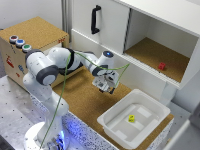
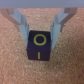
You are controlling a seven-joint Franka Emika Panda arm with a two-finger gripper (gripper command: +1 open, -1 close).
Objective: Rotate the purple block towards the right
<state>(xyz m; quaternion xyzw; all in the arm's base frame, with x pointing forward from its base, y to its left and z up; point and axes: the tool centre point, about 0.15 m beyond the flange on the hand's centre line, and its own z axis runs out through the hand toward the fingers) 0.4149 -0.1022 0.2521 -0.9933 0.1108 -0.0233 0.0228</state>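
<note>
Purple block is held above the cork board, seen clearly only in the wrist view — dark purple cube, yellow ring on its top face and short yellow bar on a side face. In the exterior view the block is hidden under the arm's hand, somewhere above the cork surface just off the white bin's far corner.

Gripper hangs right over it, fingers closed on it, one on each side of the block. The tips touch the block's sides. The block is held.

Step in hand, as I judge it: the grasp is done — the jaws have closed on the block and lifted it. The next move calls for turning the wrist to the right with the block kept flat. The yellow bar gives a handy mark for checking the turn.

Further out: a small yellow object lies in the white bin, a red block sits on the open shelf, and a wooden box with coloured buttons stands behind the arm. None matter here.
</note>
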